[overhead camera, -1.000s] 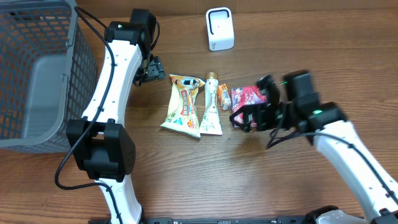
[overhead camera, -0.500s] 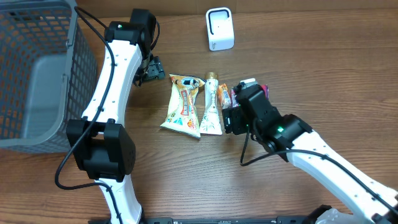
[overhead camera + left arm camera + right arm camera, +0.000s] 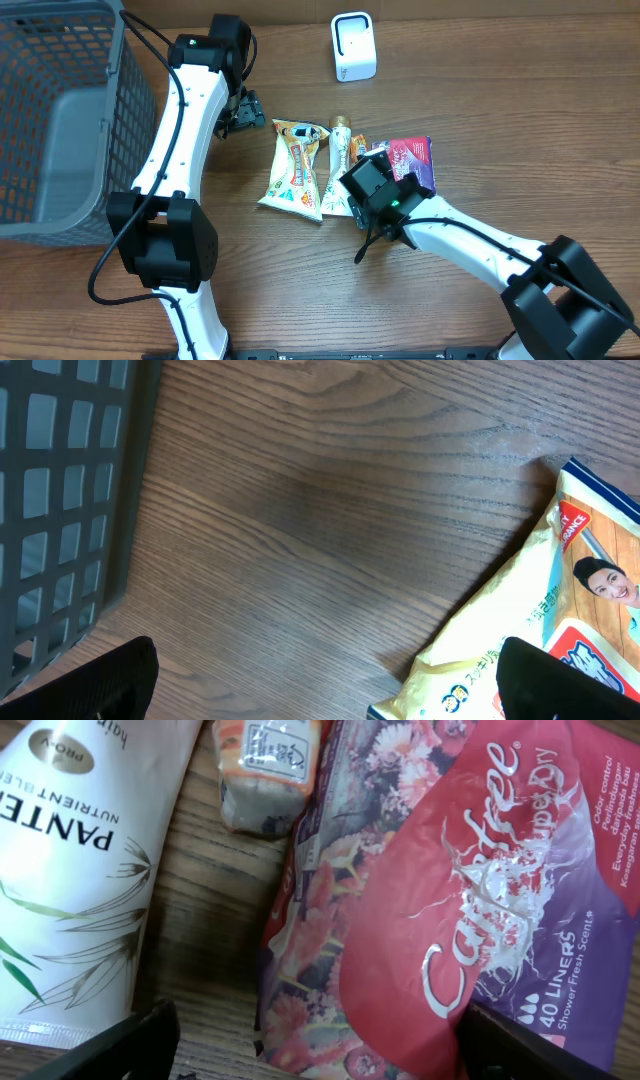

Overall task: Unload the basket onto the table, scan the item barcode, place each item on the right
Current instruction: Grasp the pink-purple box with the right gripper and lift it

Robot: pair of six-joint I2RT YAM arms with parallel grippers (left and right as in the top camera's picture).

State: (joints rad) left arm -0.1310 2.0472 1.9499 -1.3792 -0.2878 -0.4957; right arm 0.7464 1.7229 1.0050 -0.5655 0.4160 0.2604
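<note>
Jaws of the right gripper (image 3: 320,1045) stand spread wide, with nothing pinched between them; one dark fingertip shows at each lower corner of the right wrist view. Directly below them lies the red-and-purple plastic pack of Carefree liners (image 3: 470,910), flat on the brown wood-grain tabletop (image 3: 300,270). Whether the fingertips touch the pack cannot be told.

Just beside the pack lies a small orange wrapped packet (image 3: 265,765) with a printed label facing up. On the other side of the packet lies a white Pantene plastic tube (image 3: 70,860). In the overhead view a yellow printed foil pouch (image 3: 296,168) lies against the tube, on the side away from the pack.

The white box-shaped scanner (image 3: 353,46) stands near the far edge of the tabletop — well apart from the pack.

Near the pouch's upper corner is the left gripper (image 3: 244,112), jaws spread and empty. Its wrist view shows bare wood below, the pouch corner on one side and the grey plastic mesh basket (image 3: 40,60) on the other.
</note>
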